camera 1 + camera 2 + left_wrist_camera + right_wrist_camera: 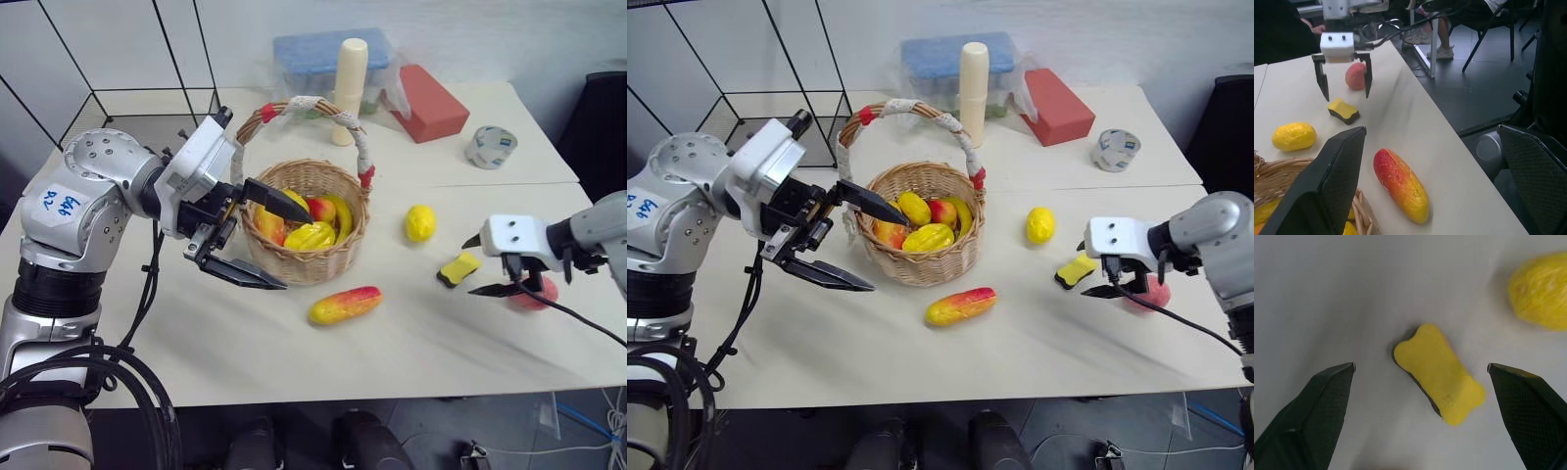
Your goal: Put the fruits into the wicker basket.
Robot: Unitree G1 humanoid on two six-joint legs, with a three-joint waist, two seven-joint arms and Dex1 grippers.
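The wicker basket (309, 230) stands mid-table and holds several yellow and red fruits (312, 235). On the table lie a mango (345, 305) in front of the basket, a lemon (420, 222) to its right, and a peach (534, 292) partly hidden behind my right gripper. My left gripper (296, 252) is open and empty at the basket's left side, pointing right. My right gripper (475, 265) is open, tilted down over the yellow sponge (1442, 382), which lies between its fingers without touching them.
A black wire mesh bin (127, 108) stands at the back left. A blue box (318, 59), a cream bottle (350, 88), a red block (431, 103) and a tape roll (490, 147) sit at the back. A person's legs (1444, 29) are beyond the table's right edge.
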